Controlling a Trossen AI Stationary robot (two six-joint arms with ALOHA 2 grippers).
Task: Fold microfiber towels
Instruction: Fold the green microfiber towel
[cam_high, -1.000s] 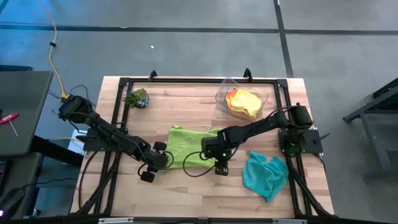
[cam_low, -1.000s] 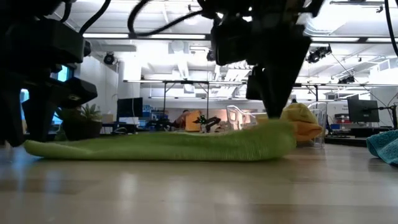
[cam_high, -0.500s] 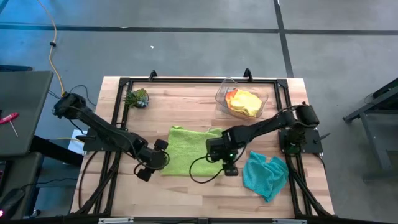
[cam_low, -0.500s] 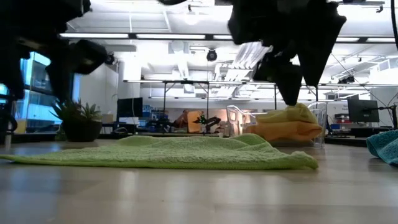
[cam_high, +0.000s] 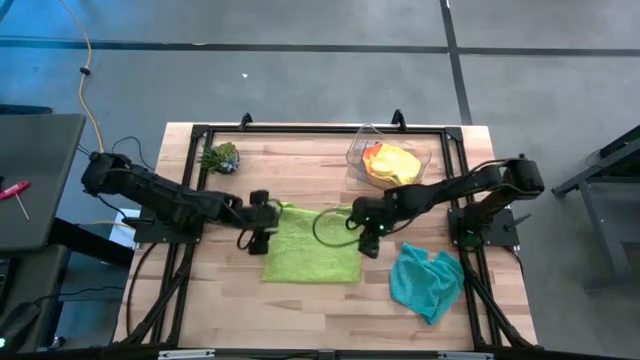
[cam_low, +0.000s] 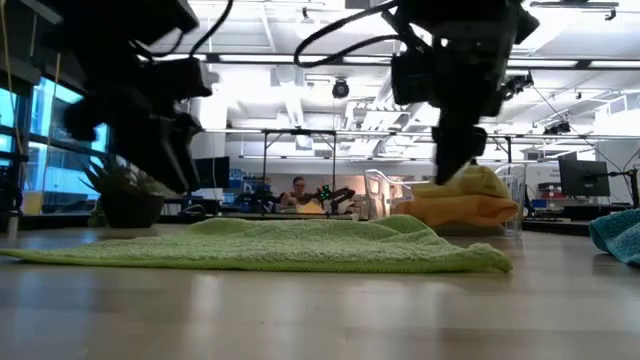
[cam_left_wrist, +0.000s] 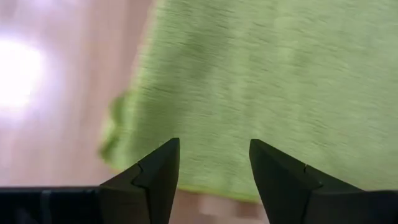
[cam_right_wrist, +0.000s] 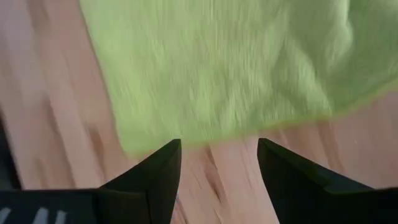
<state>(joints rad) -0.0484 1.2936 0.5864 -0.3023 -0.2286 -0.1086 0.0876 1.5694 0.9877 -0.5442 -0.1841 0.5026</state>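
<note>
The lime green towel (cam_high: 312, 243) lies spread flat near the middle of the bench (cam_high: 300, 305). The left gripper (cam_high: 262, 221) hangs over the towel's left far corner, jaws apart and empty. The right gripper (cam_high: 371, 232) hangs just past its right edge, jaws also apart, holding nothing. A teal towel (cam_high: 427, 280) lies crumpled near the right front corner. Yellow and orange towels (cam_high: 392, 164), folded as far as I can tell, sit in a clear bin (cam_high: 358, 150) at the far edge.

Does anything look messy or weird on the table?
The teal towel lies crumpled near the right front corner, not flat like the lime green towel in the middle. Yellow and orange towels sit bunched in the clear bin. Nothing looks spilled or broken.
</note>
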